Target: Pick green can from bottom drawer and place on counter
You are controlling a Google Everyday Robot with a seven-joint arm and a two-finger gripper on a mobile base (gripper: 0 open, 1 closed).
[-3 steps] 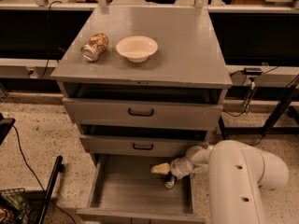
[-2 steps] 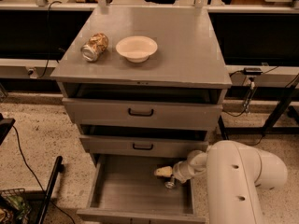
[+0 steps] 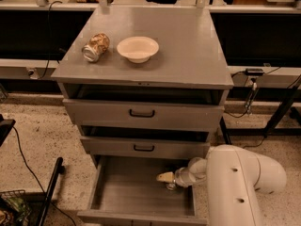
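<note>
The bottom drawer (image 3: 124, 194) is pulled out, a wide grey tray with a bare floor on its left. My gripper (image 3: 166, 177) reaches into its right rear part from my white arm (image 3: 235, 182). A small dark object with a silvery end (image 3: 170, 187) sits on the drawer floor just under the gripper; it looks like the green can, mostly hidden, and its colour does not show. The counter (image 3: 193, 46) is the flat grey cabinet top above.
A tan-and-gold can (image 3: 95, 46) lies on its side next to a white bowl (image 3: 138, 48) on the counter's left half. The two upper drawers (image 3: 142, 113) are slightly open. A black pole (image 3: 51, 189) and a wire basket (image 3: 10, 210) stand on the floor at left.
The gripper has shifted slightly right and lower in the bottom drawer, closer down over the small object. Nothing else has moved.
</note>
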